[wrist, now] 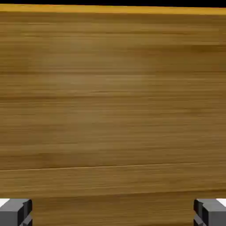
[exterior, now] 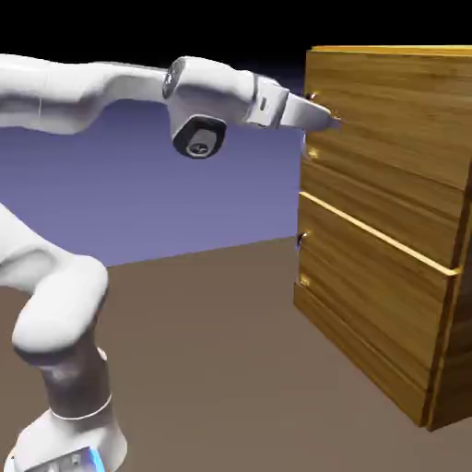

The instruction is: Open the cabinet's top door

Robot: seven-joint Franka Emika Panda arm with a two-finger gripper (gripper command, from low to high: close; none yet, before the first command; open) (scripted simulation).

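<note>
The table (exterior: 212, 323) is a flat brown surface, and the cabinet (exterior: 387, 230) stands on it toward the right edge in the exterior view, a tall golden-brown wooden box with level grain. Its front faces left and shows two stacked panels. The top door (exterior: 309, 115) is the upper panel, seen at a slant from this side, and it lies flush with the cabinet's front. In the hand view the same wood fills nearly the whole picture, with a bright yellow strip along its top.

The white arm (exterior: 55, 313) rises from the table's lower left corner, bends back at the elbow and reaches level to the right. The gripper (exterior: 318, 115) points straight at the top door, its tip close against the panel's front near the top. Whether it touches the wood cannot be told.

The fingertips (wrist: 15, 212) show as two small grey blocks at the bottom corners of the hand view, spread wide apart with only bare wood between them, pinching nothing.

A small handle (exterior: 313, 96) glints just above the gripper's tip on the door's front
</note>
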